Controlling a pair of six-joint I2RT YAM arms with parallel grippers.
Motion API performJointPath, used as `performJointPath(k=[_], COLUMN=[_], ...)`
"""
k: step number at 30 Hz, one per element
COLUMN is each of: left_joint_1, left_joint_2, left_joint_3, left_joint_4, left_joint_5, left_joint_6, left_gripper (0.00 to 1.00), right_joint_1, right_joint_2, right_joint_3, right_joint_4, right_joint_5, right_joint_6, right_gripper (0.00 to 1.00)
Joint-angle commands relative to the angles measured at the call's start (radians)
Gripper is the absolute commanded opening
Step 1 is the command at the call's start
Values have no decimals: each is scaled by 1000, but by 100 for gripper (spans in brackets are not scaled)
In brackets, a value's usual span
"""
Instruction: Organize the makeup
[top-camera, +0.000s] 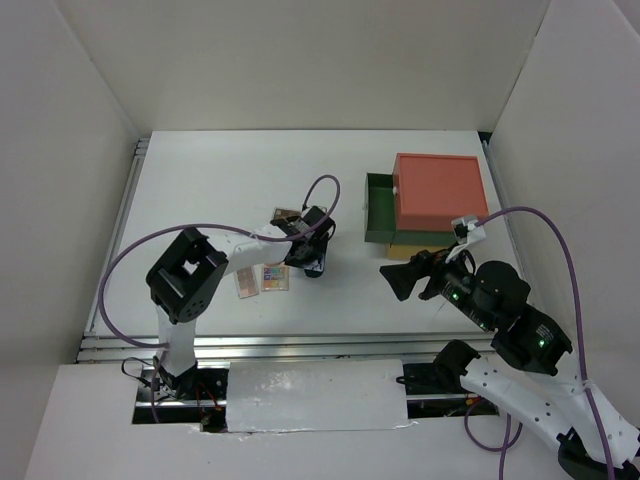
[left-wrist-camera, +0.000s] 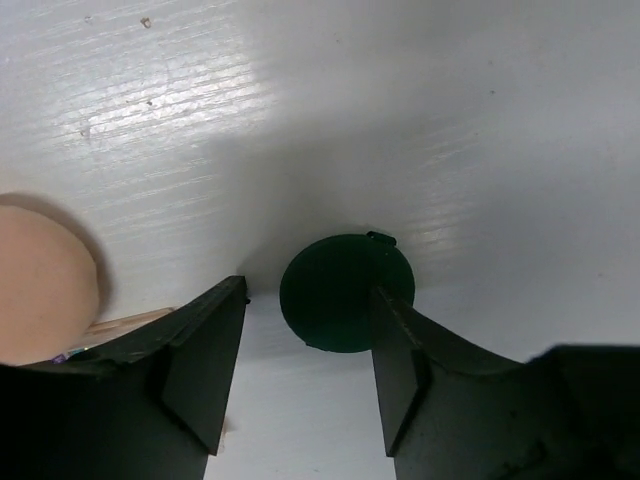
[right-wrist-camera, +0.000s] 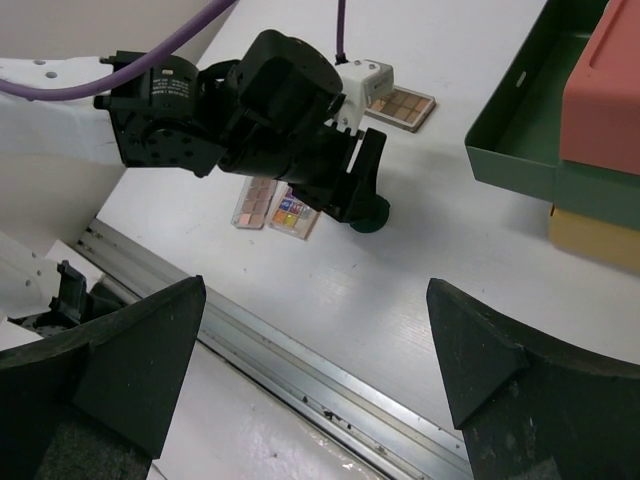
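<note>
The counter (top-camera: 200, 190) carries the drawer box (top-camera: 440, 190) at its far right, with its green drawer (top-camera: 378, 215) pulled out towards the middle. My right gripper (right-wrist-camera: 315, 290) hangs wide open and empty in front of that box, well apart from the makeup. Two palettes lie side by side by my left arm: one long palette (top-camera: 245, 282) and a small square multicoloured palette (top-camera: 273, 278).

My left gripper (left-wrist-camera: 310, 290) is the nearer one. It is down at the counter, unclenched and straddling the dark green disc (left-wrist-camera: 340, 280). The disc lies flat and off-centre between my jaws: one finger meets its edge, the other stands apart. Being round, it has no long axis to align with. A peach compact (left-wrist-camera: 40, 280) sits just beside.
</note>
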Motion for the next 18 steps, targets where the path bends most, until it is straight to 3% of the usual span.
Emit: performJointPath(k=[1,7,10,18], left_joint_1=[-24,-36,-39,-61], left_joint_2=[43,45,-9,-279], left_joint_3=[37,-3,-12,54], left_joint_4=[-30,-21,-11,69], left_joint_5=[-16,-19,-23,-26], left_joint_6=[0,-27,-32,-21], left_gripper=[63,29,22,23], right_joint_1=[7,7,7,7], right_joint_2=[3,-1,1,3], right_joint_3=[7,12,26,47], right_joint_4=[57,48,43,32], right_joint_5=[-3,-1,-3,5], right_joint_6=[0,-2,-3,-3], right_gripper=[100,100,100,100])
